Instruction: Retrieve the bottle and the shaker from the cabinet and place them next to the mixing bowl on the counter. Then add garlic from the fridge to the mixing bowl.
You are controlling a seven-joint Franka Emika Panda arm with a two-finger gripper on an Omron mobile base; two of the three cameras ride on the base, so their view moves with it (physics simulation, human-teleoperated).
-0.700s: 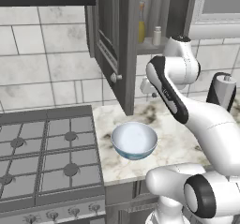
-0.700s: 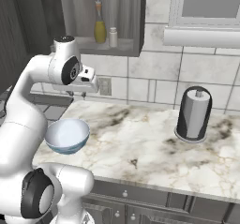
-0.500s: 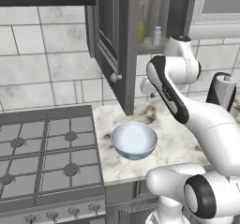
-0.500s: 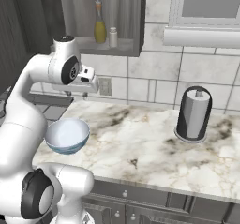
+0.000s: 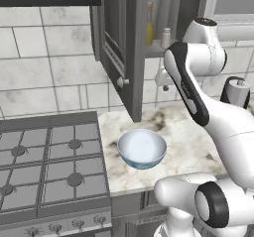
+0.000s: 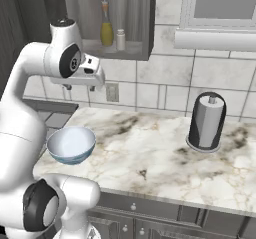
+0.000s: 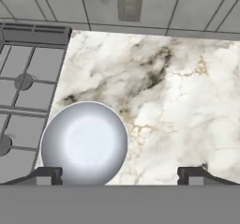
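The yellow bottle (image 5: 149, 28) (image 6: 106, 27) and the small white shaker (image 5: 166, 36) (image 6: 120, 39) stand side by side on the shelf of the open wall cabinet. On the marble counter beside the stove sits the pale blue mixing bowl (image 5: 142, 148) (image 6: 71, 144) (image 7: 84, 143), with nothing in it. My gripper (image 6: 80, 86) (image 5: 164, 82) (image 7: 120, 176) hangs open, pointing down, below the cabinet shelf and well above the counter. Nothing is between its fingertips (image 7: 45, 175). The fridge and garlic are out of view.
The open cabinet door (image 5: 121, 47) juts out to the left of my arm. A gas stove (image 5: 44, 156) lies left of the bowl. A dark paper towel holder (image 6: 206, 123) stands at the right of the counter. A wall outlet (image 7: 129, 2) sits on the tiles.
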